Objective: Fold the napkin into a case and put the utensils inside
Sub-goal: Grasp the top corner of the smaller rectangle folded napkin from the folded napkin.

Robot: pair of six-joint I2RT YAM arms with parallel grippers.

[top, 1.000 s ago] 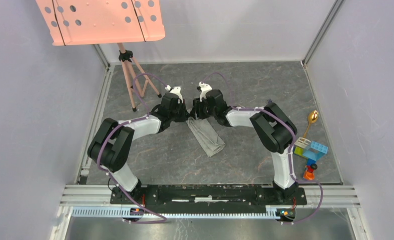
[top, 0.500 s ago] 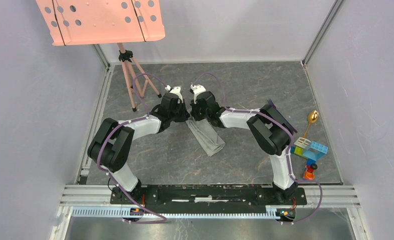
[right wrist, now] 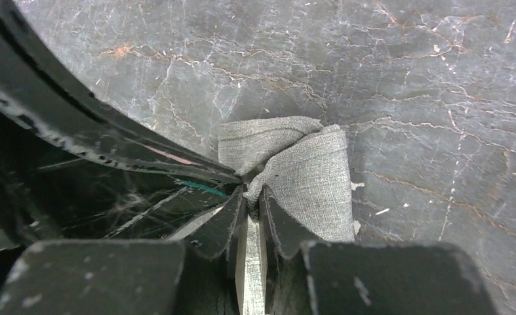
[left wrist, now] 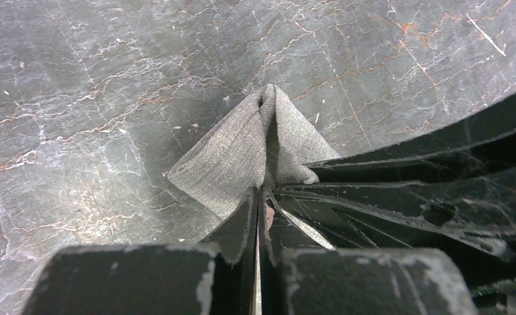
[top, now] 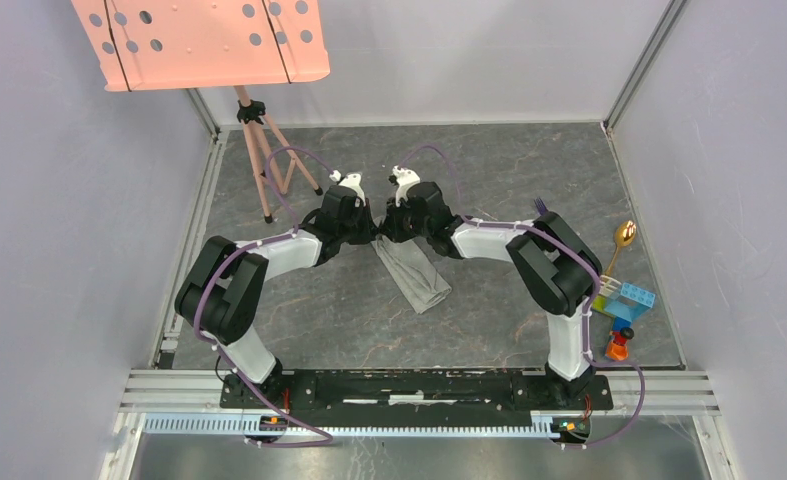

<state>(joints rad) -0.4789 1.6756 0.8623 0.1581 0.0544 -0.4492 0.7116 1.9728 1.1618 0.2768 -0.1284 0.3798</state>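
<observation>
Grey napkin [top: 419,278] end hidden under left gripper [left wrist: 260,197] and right gripper [right wrist: 252,193]

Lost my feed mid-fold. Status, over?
Left gripper shut on napkin, far end. Right gripper shut on it too. Spoon, fork, toy blocks sit far right. Nothing blocking.

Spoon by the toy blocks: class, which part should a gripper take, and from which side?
Probably the thin handle, from above with jaws across it: it lies flat, the gold bowl is rounded, and its near end stops by the blocks.
</observation>
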